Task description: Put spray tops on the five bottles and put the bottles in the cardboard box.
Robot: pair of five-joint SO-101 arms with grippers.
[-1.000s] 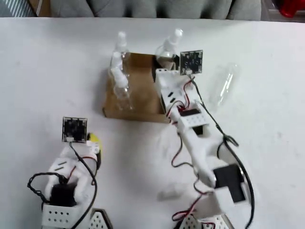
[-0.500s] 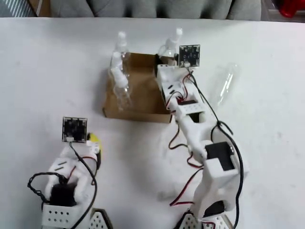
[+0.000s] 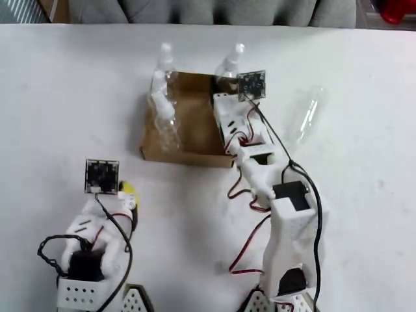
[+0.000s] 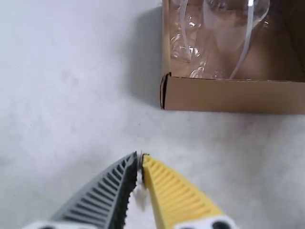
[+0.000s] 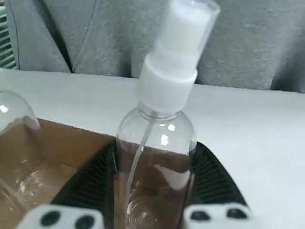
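Clear plastic is what my right wrist camera gives me best. The capped bottle [image 5: 157,162] stands upright in the right gripper [image 5: 155,149], whose black fingers [image 5: 90,183] press its rounded body from both sides, so I read it as pinched. Its spray top [image 5: 177,52] is matte white, a stepped cylinder, and a thin dip tube [image 5: 136,167] runs down inside the bottle. I cannot tell from here whether the base rests on the box floor. The same view shows the dull brown wall of the cardboard box [image 5: 57,143], the curved shoulder of a neighbouring bottle [image 5: 12,112], and grey folded fabric [image 5: 267,43] past the table's far edge.

The high camera gives me the layout instead. The capped bottle [image 3: 229,65] is at the far corner of the cardboard box [image 3: 195,127] on the right arm's side, and the right arm [image 3: 286,221] is extended toward it. The other bottles [image 3: 162,97], also with white tops, stand along the opposite wall. An uncapped bottle [image 3: 305,114] lies on its side on the white table [image 3: 65,84], near the box but apart from it.

My left wrist camera shows the left gripper [image 4: 139,160], which has one grey and one yellow finger, both toothed. Its tips are pressed together on nothing, low over the table, facing the near wall of the cardboard box [image 4: 228,95].
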